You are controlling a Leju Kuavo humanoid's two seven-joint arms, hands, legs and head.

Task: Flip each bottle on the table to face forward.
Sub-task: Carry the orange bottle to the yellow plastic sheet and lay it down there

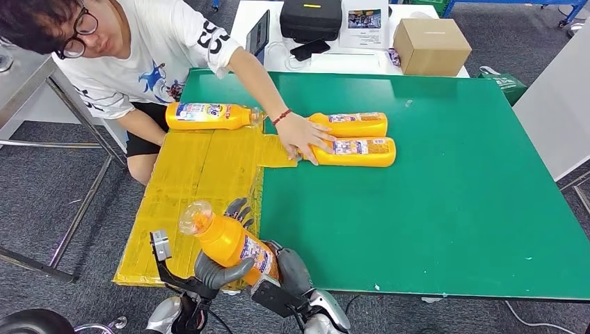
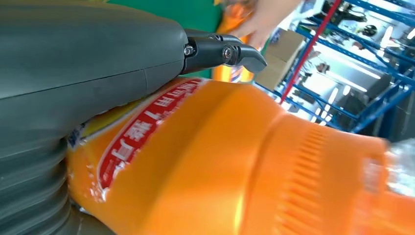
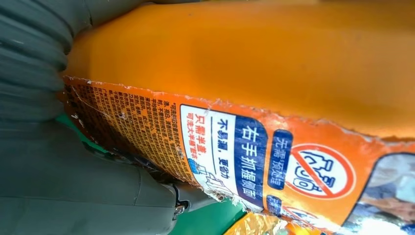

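I see both hands, left (image 1: 216, 268) and right (image 1: 289, 268), gripping one bottle (image 1: 226, 240) (cap tilted up-left) at lower centre.

- Setting: robotics lab or test workshop.
- Green worktop (image 1: 452, 209) on grey carpet floor (image 1: 62, 174), yellow tape patch (image 1: 202, 174) at one end.
- White side table (image 1: 334, 59) with black equipment case (image 1: 311, 17), cardboard box (image 1: 431, 45).
- Blue industrial shelving (image 2: 362, 63) in the left wrist view.

Held bottle (image 1: 226, 240): base hidden behind both hands. Its cap end (image 2: 396, 166) blurred in the left wrist view. Labels on the far bottles (image 1: 351, 136) too small to read.
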